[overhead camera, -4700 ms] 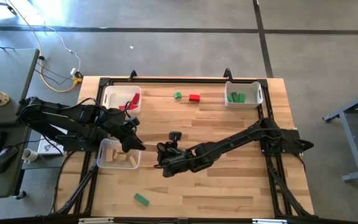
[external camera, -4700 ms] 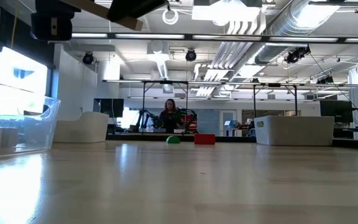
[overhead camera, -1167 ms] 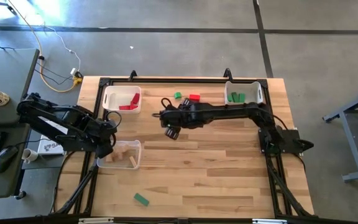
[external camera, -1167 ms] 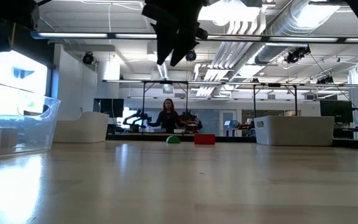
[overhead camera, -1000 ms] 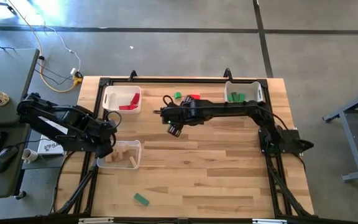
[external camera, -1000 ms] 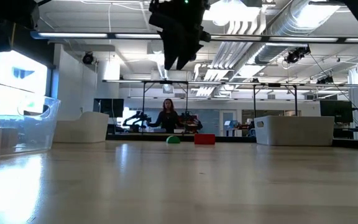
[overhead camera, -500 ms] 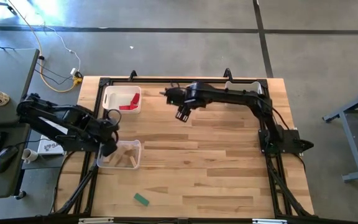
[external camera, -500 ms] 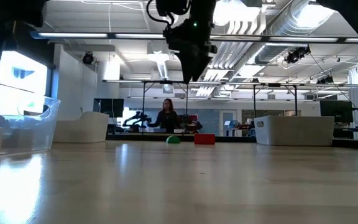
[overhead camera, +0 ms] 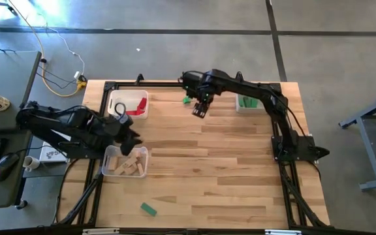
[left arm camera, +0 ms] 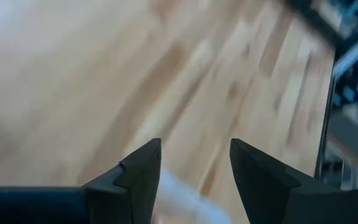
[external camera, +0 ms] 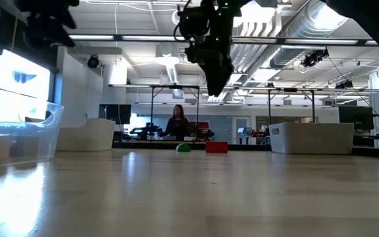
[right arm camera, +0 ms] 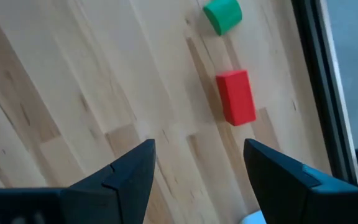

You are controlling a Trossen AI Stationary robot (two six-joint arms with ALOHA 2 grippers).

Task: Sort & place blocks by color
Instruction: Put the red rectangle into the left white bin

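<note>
While hovering above the far part of the counter [overhead camera: 240, 170], right pincer [right arm camera: 197, 163] stands wide and empty, arm stretched out and wrist bent down. Just ahead: red block [right arm camera: 235, 97]; beyond it, green block [right arm camera: 222, 15]. Nothing lies between the fingers. Left pincer [left arm camera: 194, 163], apart and empty, hangs over the clear bin [overhead camera: 125, 162] of plain wood blocks [overhead camera: 128, 168].

two dark jointed arms, black wedge-shaped fingers [right arm camera: 129, 180]; matte finish
</note>
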